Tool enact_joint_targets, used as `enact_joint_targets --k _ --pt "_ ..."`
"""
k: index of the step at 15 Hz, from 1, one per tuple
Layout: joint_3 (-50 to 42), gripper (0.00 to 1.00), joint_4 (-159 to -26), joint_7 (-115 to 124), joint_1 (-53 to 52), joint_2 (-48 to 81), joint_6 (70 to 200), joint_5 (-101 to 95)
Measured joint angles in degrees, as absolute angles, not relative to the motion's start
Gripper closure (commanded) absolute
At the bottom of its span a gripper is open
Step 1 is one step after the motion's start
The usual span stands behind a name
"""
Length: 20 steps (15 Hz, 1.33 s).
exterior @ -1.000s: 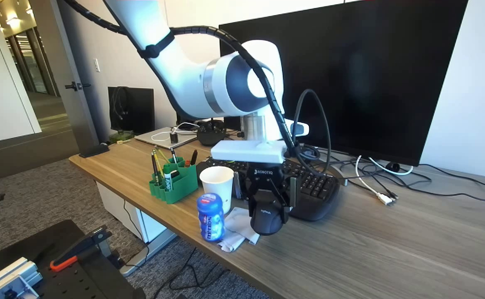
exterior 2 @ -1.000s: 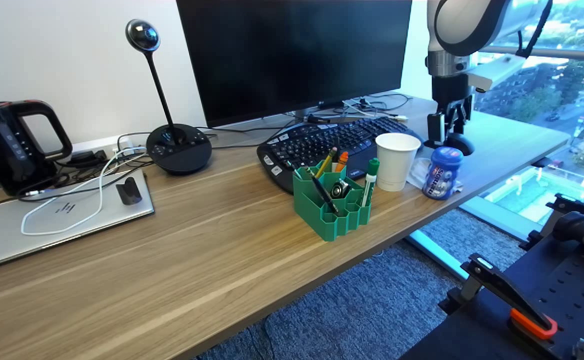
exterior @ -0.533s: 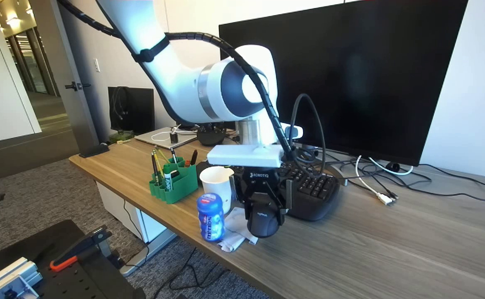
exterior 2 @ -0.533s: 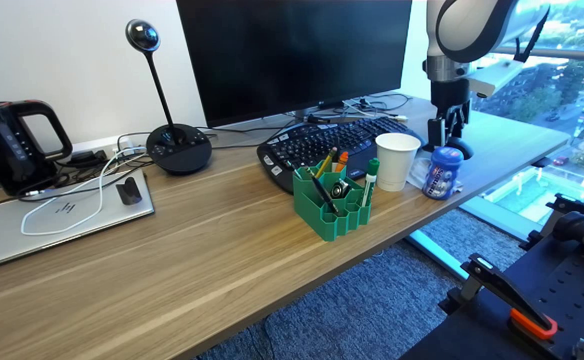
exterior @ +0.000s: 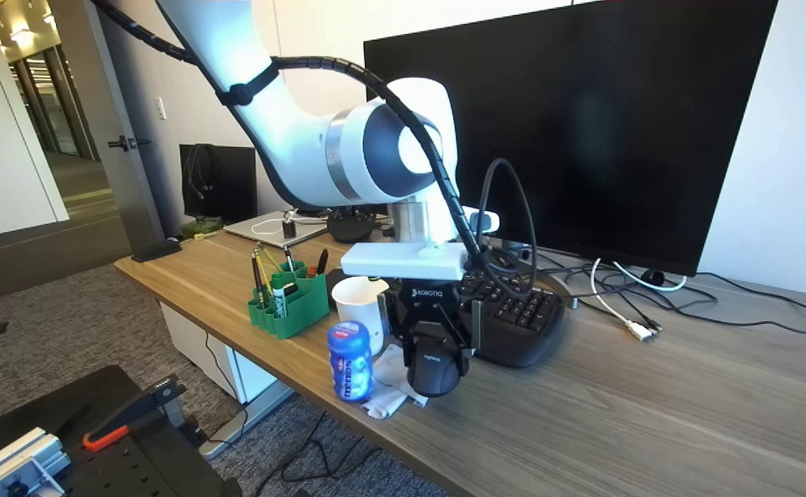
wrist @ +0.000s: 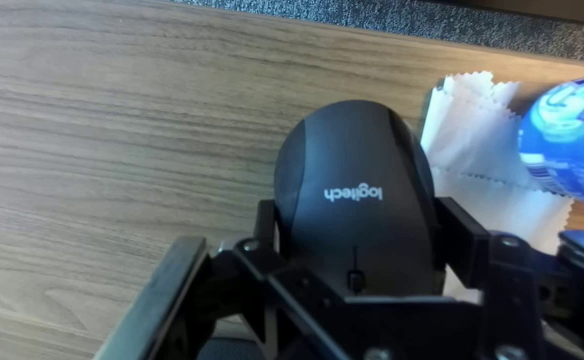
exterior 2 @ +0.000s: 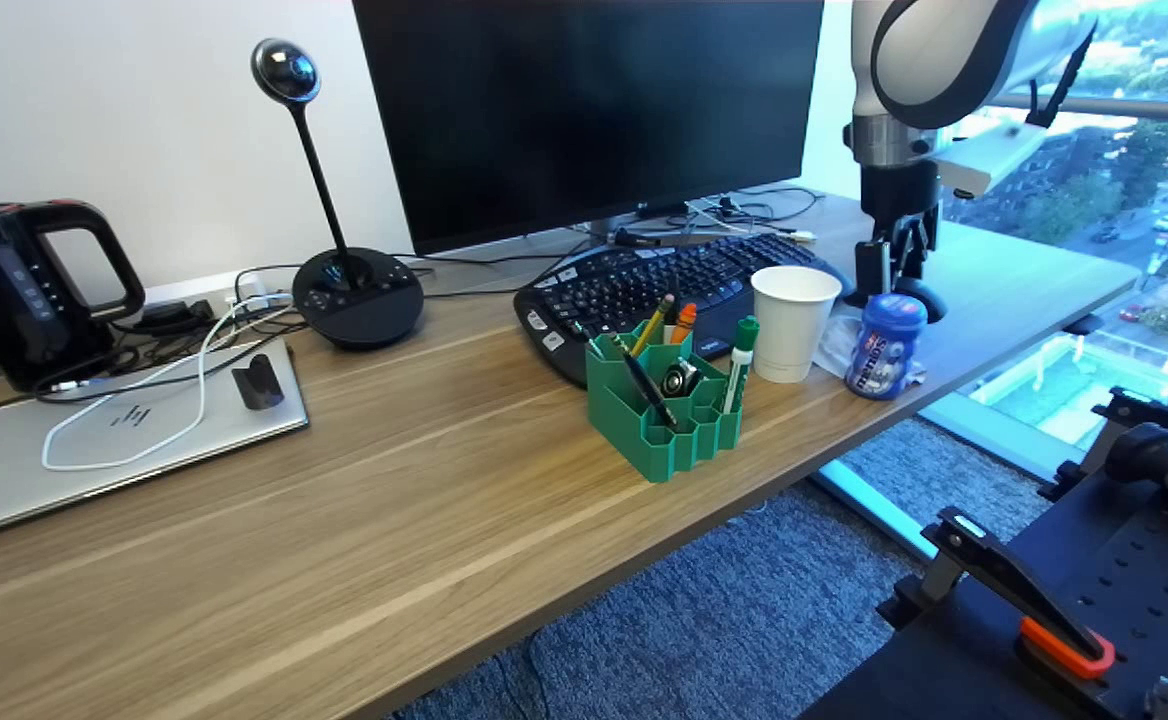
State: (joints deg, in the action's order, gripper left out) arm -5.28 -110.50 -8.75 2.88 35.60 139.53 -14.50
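My gripper (exterior: 437,357) is shut on a black Logitech mouse (exterior: 433,373), with one finger on each side of it. In the wrist view the fingers (wrist: 459,227) press the mouse's sides (wrist: 352,165), and its logo stands upside down. The mouse is over the desk; I cannot tell whether it touches the surface. A white cloth (wrist: 477,145) lies beside and partly behind it. A blue Mentos bottle (exterior: 350,362) stands upright by the cloth, near the desk edge. In an exterior view the bottle (exterior 2: 886,345) partly hides the mouse (exterior 2: 926,298).
A white paper cup (exterior: 360,310) stands close to the gripper. A green pen holder (exterior: 299,307) with several pens is beyond it. A black keyboard (exterior: 524,324) lies behind the gripper, before a large monitor (exterior: 582,138). A laptop (exterior 2: 134,420), conference camera (exterior 2: 359,300) and kettle (exterior 2: 19,290) stand farther along.
In an exterior view, my gripper and the mouse have moved a little down and to the left together. The grip has stayed shut. The other things have not moved.
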Motion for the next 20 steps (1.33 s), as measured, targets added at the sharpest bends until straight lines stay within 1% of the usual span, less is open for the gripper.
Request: enact_joint_targets --k 2,20 --pt "-5.28 0.47 -110.55 -8.75 2.88 35.6 139.53 -14.5" --pt "-7.87 0.47 -110.55 -7.35 3.09 38.33 139.46 -14.57"
